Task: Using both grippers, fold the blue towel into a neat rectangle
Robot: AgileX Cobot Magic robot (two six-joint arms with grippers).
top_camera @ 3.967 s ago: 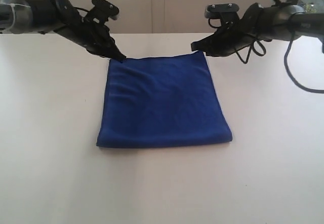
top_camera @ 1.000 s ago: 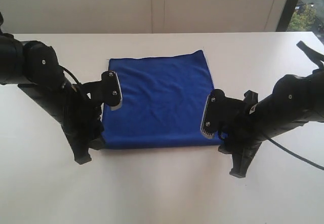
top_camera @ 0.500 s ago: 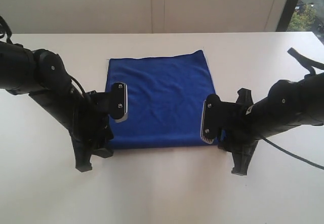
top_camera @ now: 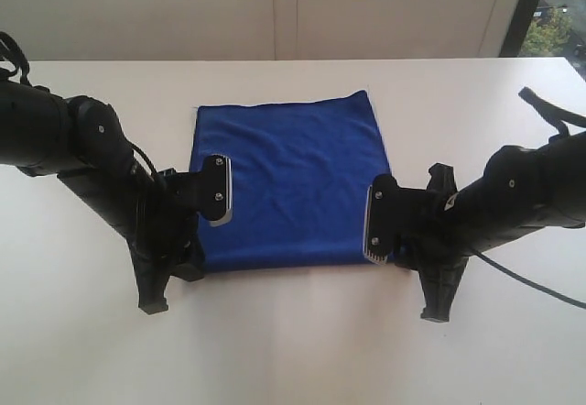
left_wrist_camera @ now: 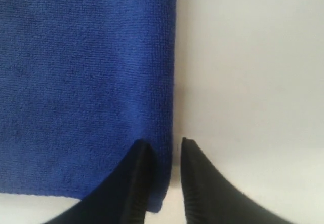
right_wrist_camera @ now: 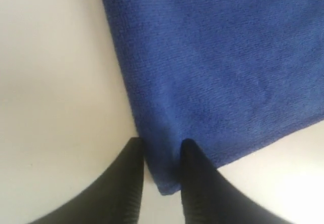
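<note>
The blue towel (top_camera: 288, 180) lies flat on the white table (top_camera: 293, 350) as a folded square, its doubled edge toward the front. My left gripper (top_camera: 186, 260) is down at the towel's near left corner. In the left wrist view the left gripper (left_wrist_camera: 163, 142) straddles the towel's (left_wrist_camera: 86, 82) side edge, one finger on the cloth, the other on bare table, with a gap between them. My right gripper (top_camera: 404, 257) sits at the near right corner. There the right gripper (right_wrist_camera: 162, 141) has the towel's (right_wrist_camera: 217, 57) corner between its parted fingers.
A pale wall runs behind the table's far edge (top_camera: 293, 60), and a window (top_camera: 558, 16) shows at the top right. A black cable (top_camera: 526, 281) trails from the right arm over the table. Bare white tabletop surrounds the towel on all sides.
Both arms came from the towel's far corners to its near corners. In the last second they settled lower and slightly inward, and both pairs of fingers began to close around the towel's edges.
</note>
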